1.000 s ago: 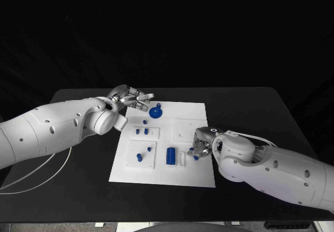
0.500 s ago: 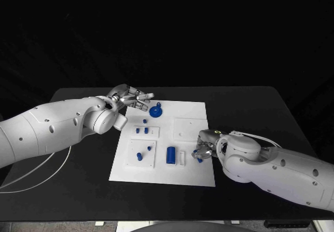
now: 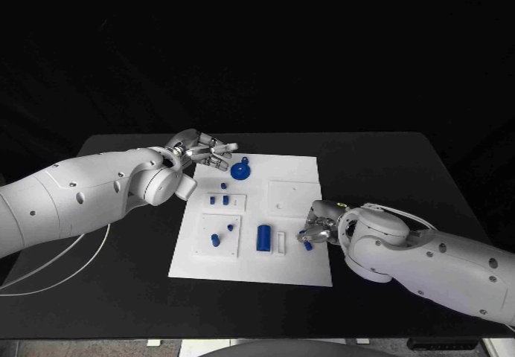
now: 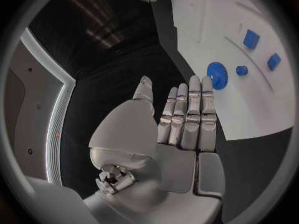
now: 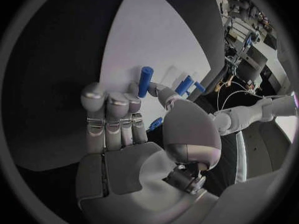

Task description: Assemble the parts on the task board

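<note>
**Op:** Right hand (image 3: 312, 227) is above the task board (image 3: 295, 264), at its 4 o'clock edge. Looks like it pinches a small blue peg (image 3: 307, 245) at the fingertips; the grip itself is partly hidden, so that's my read, not certain.

**Eng:** Left?

**Op:** Left hand (image 3: 202, 152) hovers off the board's 11 o'clock corner, fingers spread, holding nothing. Blue gear (image 3: 242, 172) lies flat just beside it.

**Eng:** How will the peg handle?

**Op:** I'd judge it light, stiff plastic, smooth, so it may slip or roll. Take it mid-length across the round sides, leaving an end free.

**Eng:** Orientation?

**Op:** Can't tell the peg's axis under the fingers. The bigger blue cylinder (image 3: 263, 238) next to it lies flat, long axis 12-to-6 on the board.
</note>
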`<action>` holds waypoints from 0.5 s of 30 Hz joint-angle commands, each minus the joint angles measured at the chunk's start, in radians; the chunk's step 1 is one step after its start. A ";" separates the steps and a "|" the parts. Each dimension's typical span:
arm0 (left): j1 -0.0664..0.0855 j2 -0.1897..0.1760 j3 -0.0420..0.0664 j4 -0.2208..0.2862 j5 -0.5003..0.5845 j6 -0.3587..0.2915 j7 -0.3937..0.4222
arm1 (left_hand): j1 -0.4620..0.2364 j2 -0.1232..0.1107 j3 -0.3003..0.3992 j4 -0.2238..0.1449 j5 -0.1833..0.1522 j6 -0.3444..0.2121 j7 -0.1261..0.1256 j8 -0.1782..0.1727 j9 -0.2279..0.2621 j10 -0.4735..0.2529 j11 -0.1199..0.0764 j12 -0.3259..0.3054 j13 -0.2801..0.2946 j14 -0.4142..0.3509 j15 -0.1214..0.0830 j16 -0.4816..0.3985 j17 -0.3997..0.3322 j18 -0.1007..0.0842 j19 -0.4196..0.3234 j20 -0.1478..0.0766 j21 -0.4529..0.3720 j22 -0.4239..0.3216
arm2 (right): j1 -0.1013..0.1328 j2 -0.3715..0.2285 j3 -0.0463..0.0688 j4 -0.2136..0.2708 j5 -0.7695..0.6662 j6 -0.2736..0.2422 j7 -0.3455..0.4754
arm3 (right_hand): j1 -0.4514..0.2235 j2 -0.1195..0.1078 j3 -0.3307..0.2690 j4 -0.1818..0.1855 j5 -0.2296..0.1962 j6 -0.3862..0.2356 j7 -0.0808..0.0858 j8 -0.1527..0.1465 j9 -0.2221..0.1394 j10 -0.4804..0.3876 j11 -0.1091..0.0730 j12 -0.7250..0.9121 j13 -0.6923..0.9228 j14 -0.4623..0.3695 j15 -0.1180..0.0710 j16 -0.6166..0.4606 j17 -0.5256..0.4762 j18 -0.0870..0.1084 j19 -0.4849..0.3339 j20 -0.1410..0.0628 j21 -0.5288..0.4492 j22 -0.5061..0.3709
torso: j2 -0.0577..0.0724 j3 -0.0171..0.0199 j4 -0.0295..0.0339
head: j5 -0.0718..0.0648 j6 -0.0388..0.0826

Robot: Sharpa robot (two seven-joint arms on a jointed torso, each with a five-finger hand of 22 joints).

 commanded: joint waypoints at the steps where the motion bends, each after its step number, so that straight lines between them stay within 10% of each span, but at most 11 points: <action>1: 0.001 0.001 0.001 0.002 -0.005 0.015 0.002 | 0.005 -0.002 0.000 -0.005 0.005 -0.005 -0.002 0.002 0.001 -0.002 -0.001 0.003 0.001 0.001 0.003 -0.002 0.001 -0.013 0.001 -0.002 0.006 0.000 | -0.009 -0.005 0.005 0.012 0.179 -0.092 -0.002 | -0.006 0.002 0.074 -0.084 -0.003 0.012 -0.002 0.004 -1.018 0.003 -0.006 0.001 -0.003 -0.002 -0.006 0.007 0.001 0.006 0.056 0.000 0.006 0.081 | -0.001 -0.0010 0.0007 | 0.003 -0.001; 15: 0.001 0.001 0.001 0.003 -0.010 0.018 -0.001 | 0.005 -0.002 0.000 -0.005 0.005 -0.005 -0.002 0.002 0.001 -0.002 -0.001 0.003 0.001 0.001 0.003 -0.002 0.001 -0.013 0.001 -0.002 0.006 0.000 | -0.008 -0.008 0.031 0.050 0.390 -0.157 0.003 | -0.006 0.012 0.022 -0.076 -0.017 0.014 -0.004 0.004 -1.018 0.001 -0.006 -0.001 -0.006 -0.002 -0.007 0.004 0.000 0.006 0.056 -0.002 0.004 0.077 | 0.000 -0.0012 0.0000 | 0.008 -0.004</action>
